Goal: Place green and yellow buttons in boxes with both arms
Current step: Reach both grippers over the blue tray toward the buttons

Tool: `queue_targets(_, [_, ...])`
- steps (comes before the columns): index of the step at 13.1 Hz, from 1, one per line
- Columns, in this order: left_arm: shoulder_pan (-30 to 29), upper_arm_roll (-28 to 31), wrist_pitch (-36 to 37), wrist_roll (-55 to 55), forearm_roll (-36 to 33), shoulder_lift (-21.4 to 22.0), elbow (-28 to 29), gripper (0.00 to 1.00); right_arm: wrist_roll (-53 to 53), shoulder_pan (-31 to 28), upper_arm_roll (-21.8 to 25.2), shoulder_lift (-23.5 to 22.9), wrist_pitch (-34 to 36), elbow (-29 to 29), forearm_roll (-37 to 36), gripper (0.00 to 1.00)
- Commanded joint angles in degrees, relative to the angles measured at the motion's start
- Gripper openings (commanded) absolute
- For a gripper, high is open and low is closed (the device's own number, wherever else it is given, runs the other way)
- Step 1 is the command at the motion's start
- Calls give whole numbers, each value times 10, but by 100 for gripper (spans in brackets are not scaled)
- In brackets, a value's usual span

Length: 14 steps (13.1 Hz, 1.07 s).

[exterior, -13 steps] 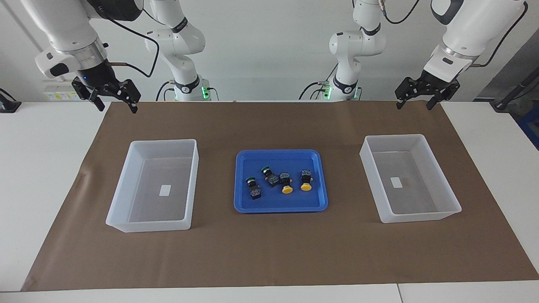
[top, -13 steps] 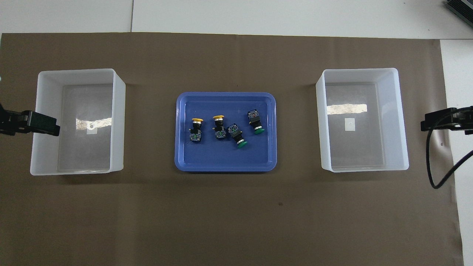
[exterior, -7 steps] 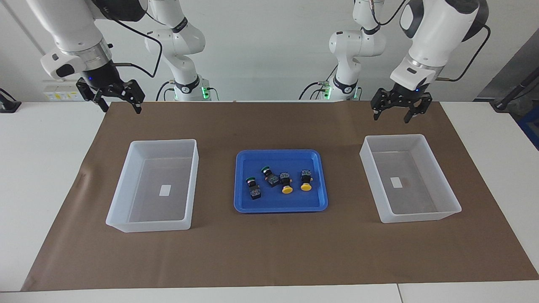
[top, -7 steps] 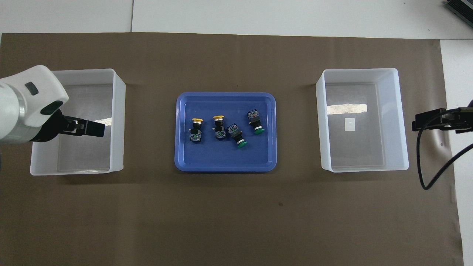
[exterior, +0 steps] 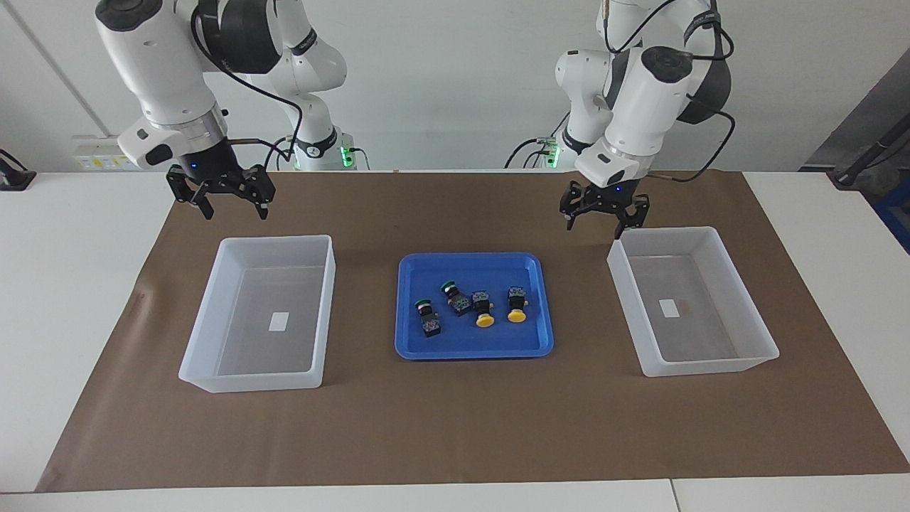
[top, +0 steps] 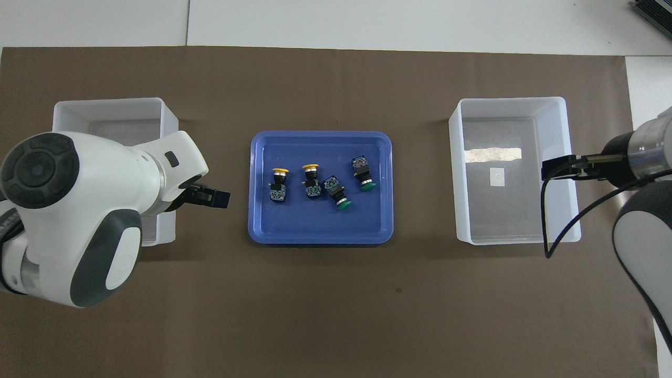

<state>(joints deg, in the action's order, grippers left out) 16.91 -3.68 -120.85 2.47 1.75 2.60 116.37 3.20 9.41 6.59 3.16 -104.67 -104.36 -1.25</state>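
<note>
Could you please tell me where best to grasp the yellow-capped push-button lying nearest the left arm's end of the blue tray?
Best grip its blocky black body from above. The yellow-capped push-button lies on its side, cap farther from the robots, so the body's flat sides face the arms' ends, with a gap beside its neighbour.

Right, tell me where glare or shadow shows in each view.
Overhead view: a bright glare streak crosses the floor of the box at the right arm's end; the left arm's white body hides much of the other box. Facing view: no glare in either box; soft shadows edge the blue tray and both boxes.
</note>
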Motion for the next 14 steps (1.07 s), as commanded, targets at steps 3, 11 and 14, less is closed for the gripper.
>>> queue_targets(3, [32, 8, -128, 30, 6, -42, 42, 100, 12, 45, -2, -78, -99, -13, 3, 100])
queue_targets(11, [78, 8, -284, 126, 6, -130, 62, 100, 68, 171, -3, -184, -236, 25, 35, 100])
queue_targets(14, [87, 8, -311, 151, 5, -164, 55, 100, 75, 200, -4, -220, -268, 39, 49, 100])
